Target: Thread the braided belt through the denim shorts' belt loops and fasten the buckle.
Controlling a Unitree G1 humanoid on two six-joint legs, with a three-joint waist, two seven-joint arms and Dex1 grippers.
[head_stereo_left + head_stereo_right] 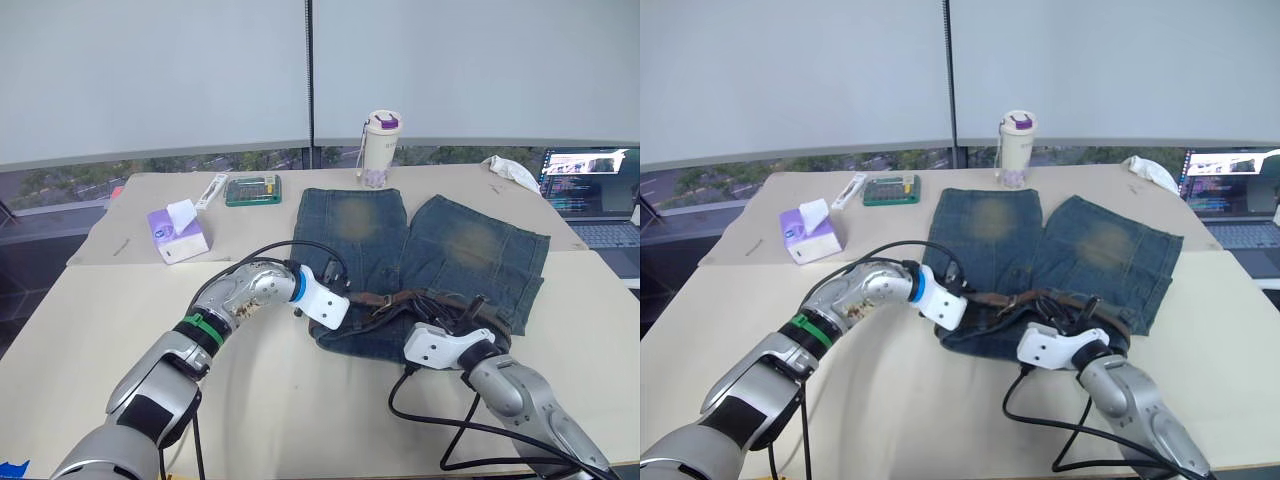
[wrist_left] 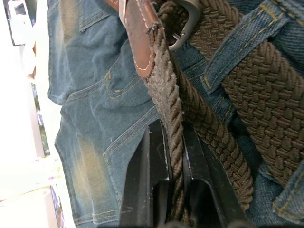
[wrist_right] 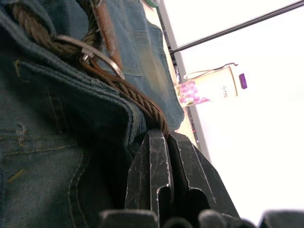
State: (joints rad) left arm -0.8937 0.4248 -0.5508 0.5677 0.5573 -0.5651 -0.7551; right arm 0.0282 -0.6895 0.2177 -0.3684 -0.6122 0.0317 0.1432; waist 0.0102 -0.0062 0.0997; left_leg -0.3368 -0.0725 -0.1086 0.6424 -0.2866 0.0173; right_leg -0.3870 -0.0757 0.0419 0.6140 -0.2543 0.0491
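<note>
**Both grippers at the waistband, belt pinched on the left**

Shorts (image 1: 440, 250) spread flat on the table (image 1: 100, 330), legs pointing away, waistband nearest. Belt (image 1: 400, 300) strung along that waistband, bunched and doubled near the middle. In the left wrist view, passing under a loop (image 2: 237, 45) of blue denim, with the buckle (image 2: 187, 21) just beyond a stitched leather tab.

Left gripper (image 2: 173, 156) at the waistband's left end — fingers closed onto a strand of the belt, which runs straight down between them. Right gripper (image 3: 166, 142) at the waistband's right part, fingers pressed together with barely a gap; tips just beside the belt where it drops behind the denim edge, but cannot tell whether any strap is caught between them. Buckle seen again in the right wrist view, lying on the belt above the waistband fold.

Farther back on the table: a tissue box (image 1: 178, 234), a green tray (image 1: 253, 189), a tumbler (image 1: 380, 148), a white cloth (image 1: 512, 170), and a laptop (image 1: 600, 195) at the right edge.
</note>
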